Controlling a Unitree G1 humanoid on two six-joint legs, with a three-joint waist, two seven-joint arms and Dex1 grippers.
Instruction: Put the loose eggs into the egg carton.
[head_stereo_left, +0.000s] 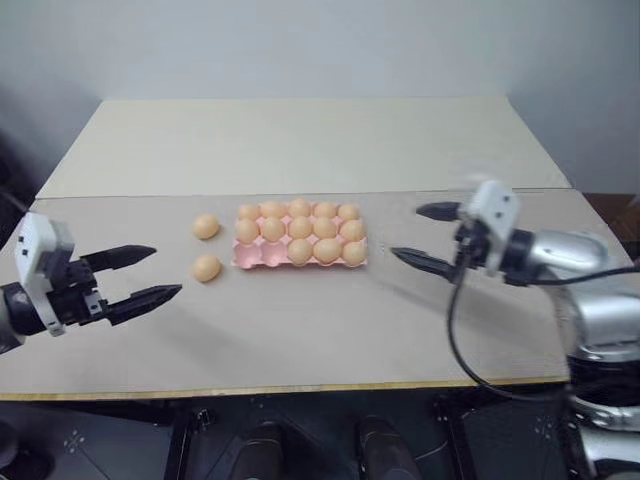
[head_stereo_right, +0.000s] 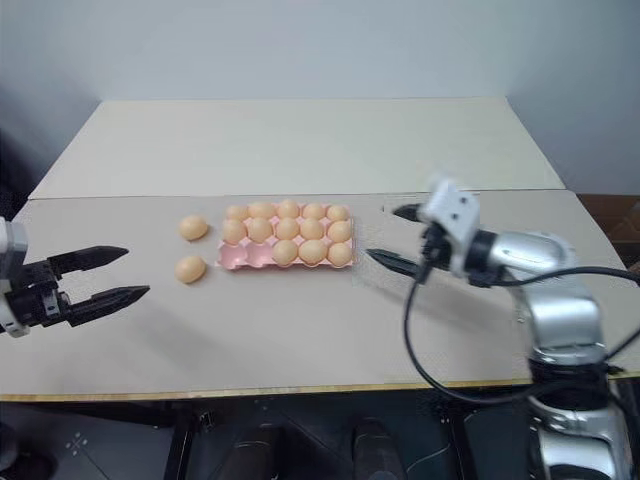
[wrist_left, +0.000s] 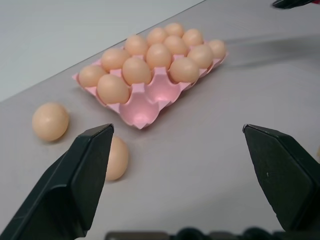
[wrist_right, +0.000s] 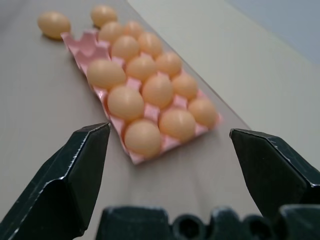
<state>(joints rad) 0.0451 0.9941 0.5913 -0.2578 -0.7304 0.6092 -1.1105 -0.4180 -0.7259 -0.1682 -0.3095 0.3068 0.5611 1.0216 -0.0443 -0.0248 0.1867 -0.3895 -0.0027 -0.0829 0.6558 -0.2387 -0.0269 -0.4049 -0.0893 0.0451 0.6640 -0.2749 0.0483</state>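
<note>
The pink egg carton (head_stereo_left: 252, 258) lies at the table's middle with several eggs in its cups; the two front-left cups (wrist_left: 145, 100) are bare. Two loose eggs rest on the table just left of it: one (head_stereo_left: 206, 226) farther back, one (head_stereo_left: 207, 267) nearer the front. My left gripper (head_stereo_left: 167, 271) hovers open and holding nothing to the left of the nearer egg (wrist_left: 117, 157), pointing toward the carton. My right gripper (head_stereo_left: 405, 231) hangs open and holding nothing to the right of the carton (wrist_right: 150, 155), clear of it.
The table (head_stereo_left: 300, 340) is a pale board with a second, lighter board (head_stereo_left: 300, 140) behind it. A black cable (head_stereo_left: 460, 340) loops down from my right wrist. The table's front edge (head_stereo_left: 300, 388) runs well in front of both grippers.
</note>
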